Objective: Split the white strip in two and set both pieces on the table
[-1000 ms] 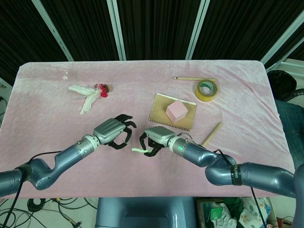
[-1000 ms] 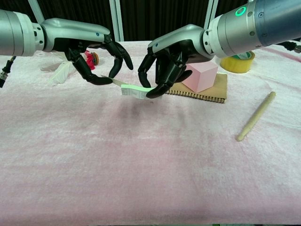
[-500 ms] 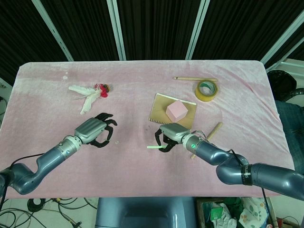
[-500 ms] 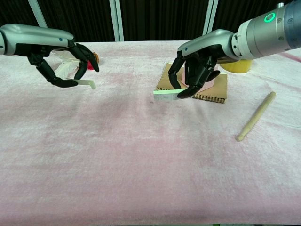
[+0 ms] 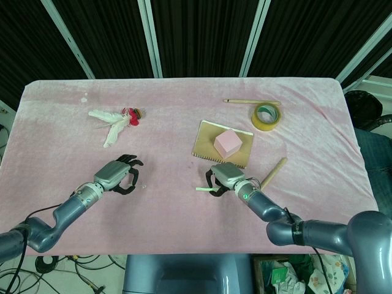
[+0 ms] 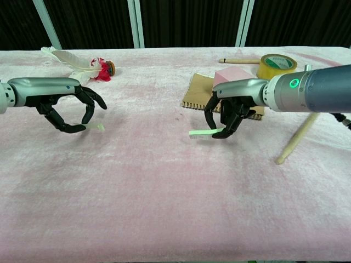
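Tabletop (image 5: 306, 159): one, covered in a soft pink fuzzy cloth; the notebook serves as the landmark below.
Left hand (image 5: 116, 176) (image 6: 68, 107): black fingers curled, pinching a short white piece (image 6: 94, 127) of the strip at its fingertips, low over the cloth and well to the left of the notebook.
Right hand (image 5: 222, 178) (image 6: 230, 112): fingers bent down, pinching a flat pale-green-and-white piece (image 5: 203, 190) (image 6: 202, 132) of the strip just in front of the notebook; whether the piece touches the cloth cannot be told.
Strip pieces: two, well apart, one in each hand.
Notebook (image 5: 207, 142) (image 6: 195, 93): one, brown cover, rectangular, wire-bound along its front edge.
Pink block (image 5: 228, 143) (image 6: 233, 76): one, a matte cube resting on the notebook.
Tape roll (image 5: 267, 116) (image 6: 276, 66): one yellow ring, behind and right of the notebook.
Wooden sticks: two slim round ones, a stick (image 5: 273, 173) (image 6: 298, 137) right of the notebook and a far stick (image 5: 251, 101) (image 6: 240, 60) behind the tape.
Feather toy (image 5: 115, 121) (image 6: 77, 63): one, white feathers with a red tuft, far left of the notebook.
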Controlling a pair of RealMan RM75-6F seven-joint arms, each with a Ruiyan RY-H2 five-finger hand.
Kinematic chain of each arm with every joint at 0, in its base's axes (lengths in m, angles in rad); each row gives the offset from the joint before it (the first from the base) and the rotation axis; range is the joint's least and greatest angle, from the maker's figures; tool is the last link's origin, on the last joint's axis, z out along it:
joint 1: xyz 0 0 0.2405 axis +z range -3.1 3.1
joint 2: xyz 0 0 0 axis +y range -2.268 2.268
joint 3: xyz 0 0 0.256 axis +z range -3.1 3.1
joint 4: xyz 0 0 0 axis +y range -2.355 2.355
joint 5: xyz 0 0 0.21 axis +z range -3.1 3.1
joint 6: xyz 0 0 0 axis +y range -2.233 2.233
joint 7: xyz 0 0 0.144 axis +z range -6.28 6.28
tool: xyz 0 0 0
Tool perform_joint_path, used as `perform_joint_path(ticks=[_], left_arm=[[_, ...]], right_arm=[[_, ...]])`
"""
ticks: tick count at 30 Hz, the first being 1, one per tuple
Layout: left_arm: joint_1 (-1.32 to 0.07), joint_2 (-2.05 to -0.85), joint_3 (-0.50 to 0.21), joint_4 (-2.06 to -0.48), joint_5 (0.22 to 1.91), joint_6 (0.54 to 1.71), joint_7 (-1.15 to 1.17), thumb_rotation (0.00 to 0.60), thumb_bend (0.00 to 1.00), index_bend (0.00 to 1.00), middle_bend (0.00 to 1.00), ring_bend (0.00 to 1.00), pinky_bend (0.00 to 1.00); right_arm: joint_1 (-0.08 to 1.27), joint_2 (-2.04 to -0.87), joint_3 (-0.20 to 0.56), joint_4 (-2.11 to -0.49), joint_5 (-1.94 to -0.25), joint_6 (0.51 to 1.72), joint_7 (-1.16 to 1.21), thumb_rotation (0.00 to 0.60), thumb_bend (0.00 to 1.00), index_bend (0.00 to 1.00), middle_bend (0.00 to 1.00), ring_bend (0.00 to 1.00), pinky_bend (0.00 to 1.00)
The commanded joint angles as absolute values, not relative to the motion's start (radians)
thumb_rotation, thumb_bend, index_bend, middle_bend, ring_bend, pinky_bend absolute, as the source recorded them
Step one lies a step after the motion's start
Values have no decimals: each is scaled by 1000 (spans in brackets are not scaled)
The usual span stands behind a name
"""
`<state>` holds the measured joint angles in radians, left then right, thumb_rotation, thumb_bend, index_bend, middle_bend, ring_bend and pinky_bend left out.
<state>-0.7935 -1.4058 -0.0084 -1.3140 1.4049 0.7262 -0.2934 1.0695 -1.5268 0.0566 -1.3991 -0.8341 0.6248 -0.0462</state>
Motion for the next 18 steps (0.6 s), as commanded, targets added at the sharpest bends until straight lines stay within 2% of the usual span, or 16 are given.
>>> perform_joint_path(ticks=[1,7,9,10,12,14,18], left_arm=[[-787,-1464,-18,-1266,1399,734,-317,600,524,638,151,0,0],[-811,-1526,-32,-1213,1405,705,-345,600,511,603,141,0,0],[-823,-1538,-38,-1205,1407,692,-349,600,466,531,117,0,0],[-830,-1539,-37,-1203,1406,679,-345,600,420,456,100,0,0],[-851,-1529,-30,-1206,1397,625,-324,600,264,210,60,0,0],[-876,-1507,-25,-1222,1376,564,-283,600,178,86,31,0,0],[-876,-1493,-52,-1250,1328,578,-237,600,121,15,0,0,0]], right_arm=[[1063,-1585,43,-1346,-784,647,-92,600,504,737,1000,1000,943],[1060,-1622,46,-1295,-750,639,-125,600,488,737,1000,1000,943],[1058,-1622,47,-1289,-746,633,-131,600,427,706,1000,1000,941],[1058,-1620,47,-1288,-744,629,-135,600,369,649,1000,1000,939],[1063,-1609,43,-1290,-735,611,-148,600,281,505,1000,1000,935],[1076,-1587,33,-1299,-718,578,-170,600,203,315,1000,1000,931],[1095,-1560,26,-1321,-668,555,-193,600,142,124,1000,1000,931]])
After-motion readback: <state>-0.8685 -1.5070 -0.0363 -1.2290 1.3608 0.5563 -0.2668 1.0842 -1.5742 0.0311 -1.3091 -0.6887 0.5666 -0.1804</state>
